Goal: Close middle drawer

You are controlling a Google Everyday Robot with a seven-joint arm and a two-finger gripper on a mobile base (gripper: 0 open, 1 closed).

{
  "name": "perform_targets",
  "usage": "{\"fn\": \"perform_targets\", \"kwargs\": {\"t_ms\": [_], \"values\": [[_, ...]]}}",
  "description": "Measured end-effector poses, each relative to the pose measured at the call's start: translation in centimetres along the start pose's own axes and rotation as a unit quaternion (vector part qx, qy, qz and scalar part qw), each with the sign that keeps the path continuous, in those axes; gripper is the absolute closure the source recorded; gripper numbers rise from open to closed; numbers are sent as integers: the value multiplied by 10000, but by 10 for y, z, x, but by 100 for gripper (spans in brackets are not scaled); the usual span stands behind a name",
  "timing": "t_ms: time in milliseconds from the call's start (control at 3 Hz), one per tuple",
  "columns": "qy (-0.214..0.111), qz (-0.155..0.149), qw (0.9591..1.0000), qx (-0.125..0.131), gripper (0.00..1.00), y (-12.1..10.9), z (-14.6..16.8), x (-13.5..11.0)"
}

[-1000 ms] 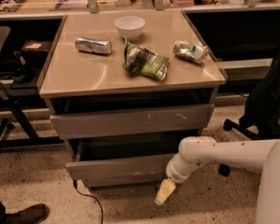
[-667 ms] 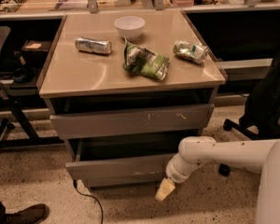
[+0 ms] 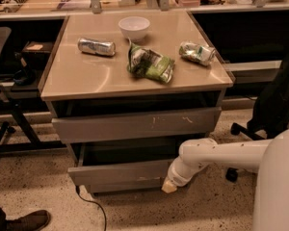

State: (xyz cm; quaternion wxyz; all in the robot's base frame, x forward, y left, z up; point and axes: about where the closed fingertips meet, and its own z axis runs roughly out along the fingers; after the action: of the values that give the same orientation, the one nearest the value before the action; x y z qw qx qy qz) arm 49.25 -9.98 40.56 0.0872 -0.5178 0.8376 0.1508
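Jutting out in the lower centre of the frame, the middle drawer (image 3: pixel 119 173) stood partly open beneath a scratched drawer front (image 3: pixel 135 125). The gripper (image 3: pixel 169 186) sat at the lower right end of its plain front, and I could not tell whether it was open or closed. Up on the table (image 3: pixel 77 78) lay a white bowl (image 3: pixel 134 27), a silver can (image 3: pixel 96 46), a green bag (image 3: pixel 151 64) and a second can (image 3: pixel 197 52). None of their print was legible.

One table (image 3: pixel 86 76). On it, upper frame: one white bowl (image 3: pixel 134 27), two cans, left can (image 3: pixel 96 46) and right can (image 3: pixel 197 52), one green bag (image 3: pixel 151 64). Two open drawers: scratched drawer (image 3: pixel 135 124), middle drawer (image 3: pixel 118 173). One gripper (image 3: pixel 169 186), lower centre-right, at the middle drawer's right corner. One shoe (image 3: pixel 29 220), lower left.
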Motion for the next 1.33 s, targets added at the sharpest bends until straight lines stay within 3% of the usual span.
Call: {"fn": "perform_targets", "kwargs": {"t_ms": [333, 667, 1333], "values": [[-29, -224, 9995, 215, 89, -17, 2, -28], [-99, -393, 9985, 370, 100, -32, 3, -53], [-100, -395, 9985, 369, 57, -32, 3, -54]]}}
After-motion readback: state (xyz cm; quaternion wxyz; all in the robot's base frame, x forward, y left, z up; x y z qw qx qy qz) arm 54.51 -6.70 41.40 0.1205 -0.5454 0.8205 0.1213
